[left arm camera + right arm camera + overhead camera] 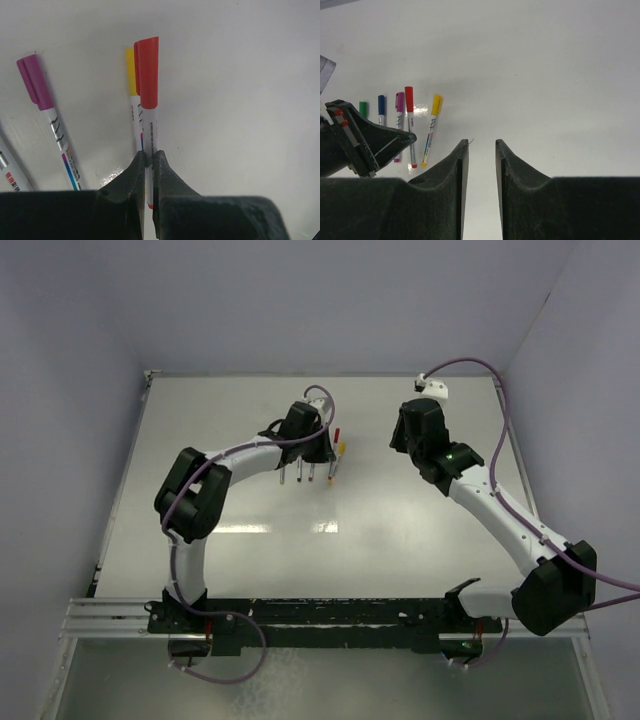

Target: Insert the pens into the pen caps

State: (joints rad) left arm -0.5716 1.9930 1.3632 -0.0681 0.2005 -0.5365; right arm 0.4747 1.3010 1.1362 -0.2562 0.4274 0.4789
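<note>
Several white pens lie side by side on the table, each with a coloured cap on its far end. In the right wrist view the caps are green (363, 109), blue (381, 104), magenta (399, 101), red (409, 96) and yellow (436, 105). My left gripper (149, 154) is shut on the barrel of the red-capped pen (148, 75), near its tail, low over the table. The yellow-capped pen (130, 75) lies right beside it and the magenta-capped pen (36, 82) to the left. In the top view my left gripper (318, 452) is over the pens. My right gripper (481, 144) is open and empty, to their right.
The white table (400, 510) has raised edges at the back and sides. A small white block (434, 387) with a purple cable sits on my right gripper. My right gripper (405, 435) hovers right of the pens.
</note>
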